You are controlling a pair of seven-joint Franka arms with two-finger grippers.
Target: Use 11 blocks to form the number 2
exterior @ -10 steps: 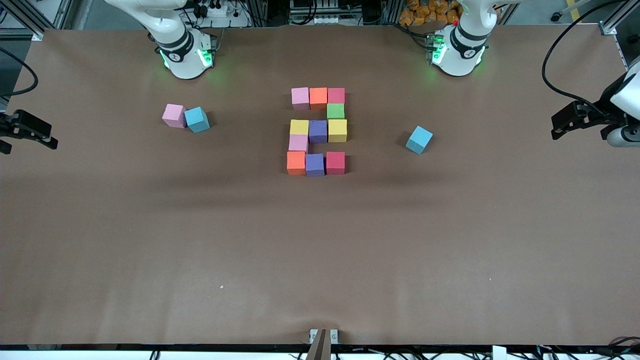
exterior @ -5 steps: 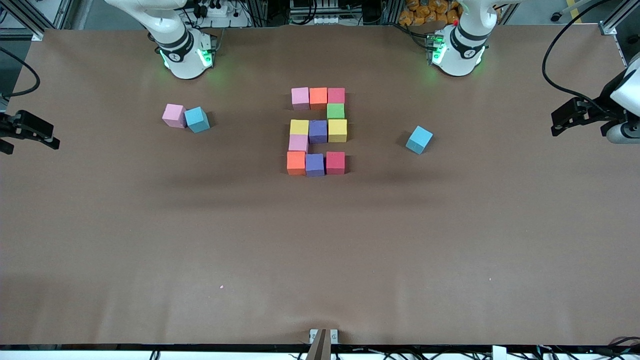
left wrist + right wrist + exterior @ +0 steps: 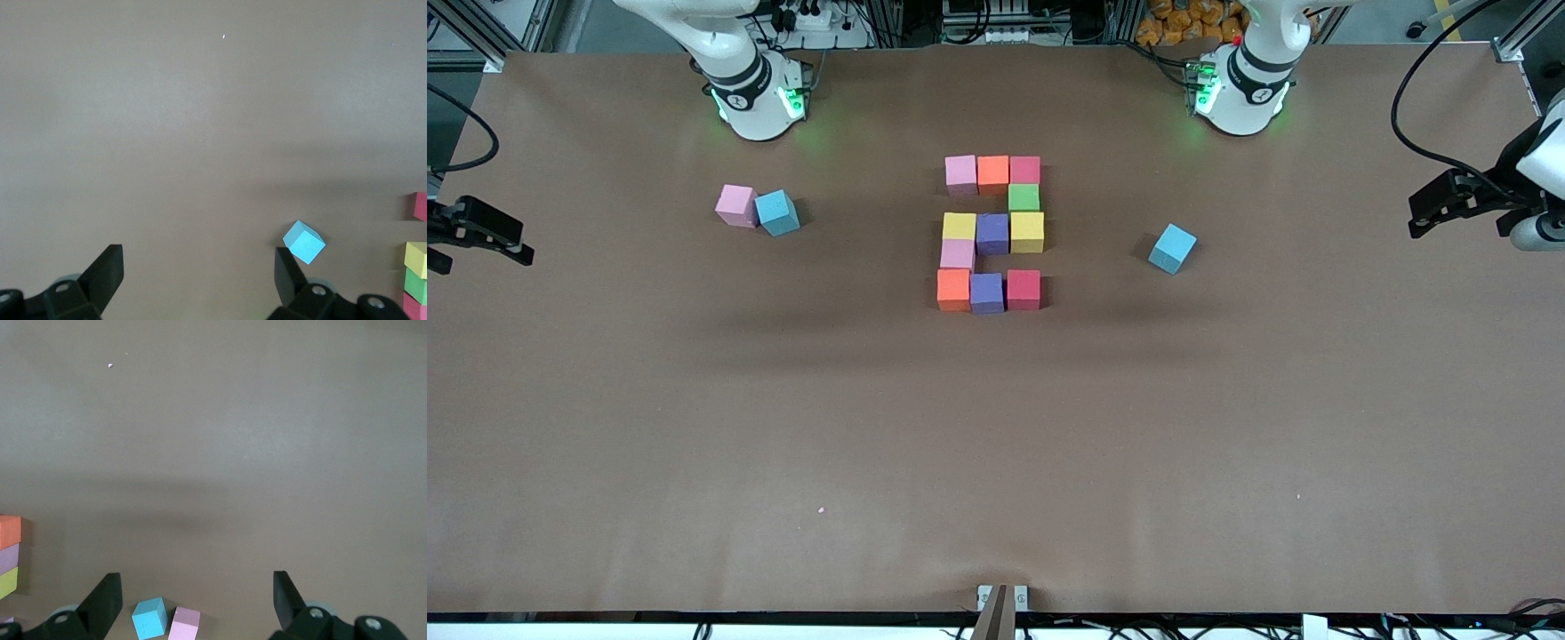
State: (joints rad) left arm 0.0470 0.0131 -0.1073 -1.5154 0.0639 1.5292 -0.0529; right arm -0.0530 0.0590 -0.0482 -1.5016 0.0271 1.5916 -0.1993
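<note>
Blocks already stand as number 2 (image 3: 991,235) mid-table, eleven touching cubes, so we judge no cube is left to place and the move left is to stay clear. Our left gripper (image 3: 1449,212) hangs at its arm's end of the table with fingers spread and nothing between them; the digit lies well apart, with a light-blue cube (image 3: 1172,248) between. Our right gripper (image 3: 476,233) hangs at the other end, fingers likewise spread, nearer a spare pink cube (image 3: 735,205) touching another light-blue cube (image 3: 776,213). Neither arm is clearly nearer. Only the front view shows the whole digit; each wrist view catches just its edge
</note>
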